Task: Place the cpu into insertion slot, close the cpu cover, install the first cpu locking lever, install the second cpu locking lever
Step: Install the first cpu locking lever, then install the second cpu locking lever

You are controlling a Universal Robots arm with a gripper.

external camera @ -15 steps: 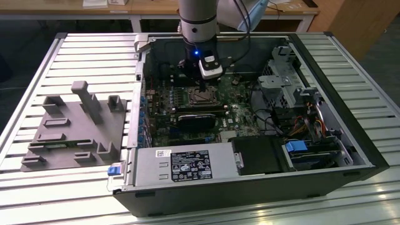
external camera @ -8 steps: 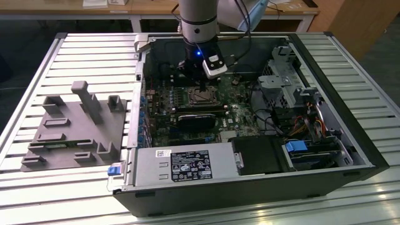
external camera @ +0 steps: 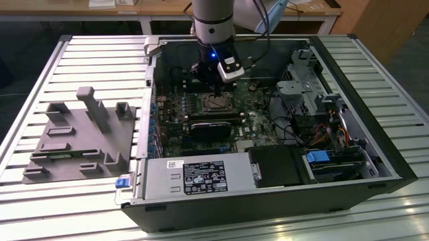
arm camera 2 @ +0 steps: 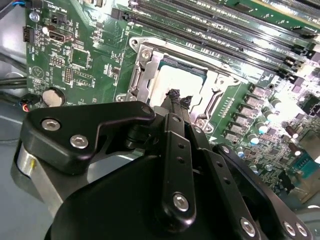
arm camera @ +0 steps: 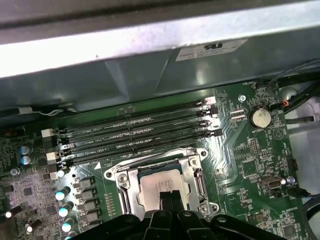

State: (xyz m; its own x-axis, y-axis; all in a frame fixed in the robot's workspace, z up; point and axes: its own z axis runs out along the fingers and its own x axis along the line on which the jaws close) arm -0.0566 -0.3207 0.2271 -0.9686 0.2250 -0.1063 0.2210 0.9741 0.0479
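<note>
Cpu [arm camera: 159, 184] under cpu cover [arm camera: 131, 175], claw [arm camera 2: 180, 100] tips together above.

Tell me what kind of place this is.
Probably a robotics lab or test workshop: an opened computer case lies on a slatted metal table, the gripper hangs over the cpu, and wooden desks stand behind.

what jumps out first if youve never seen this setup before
The eye lands on the open computer case lying on the slatted table, with the arm reaching down into it. Its gripper hangs right over the cpu, whose pale top sits framed by the silvery cpu cover, fingertips together. At the exterior view's left, a grey fixture block lies beside the case.
</note>
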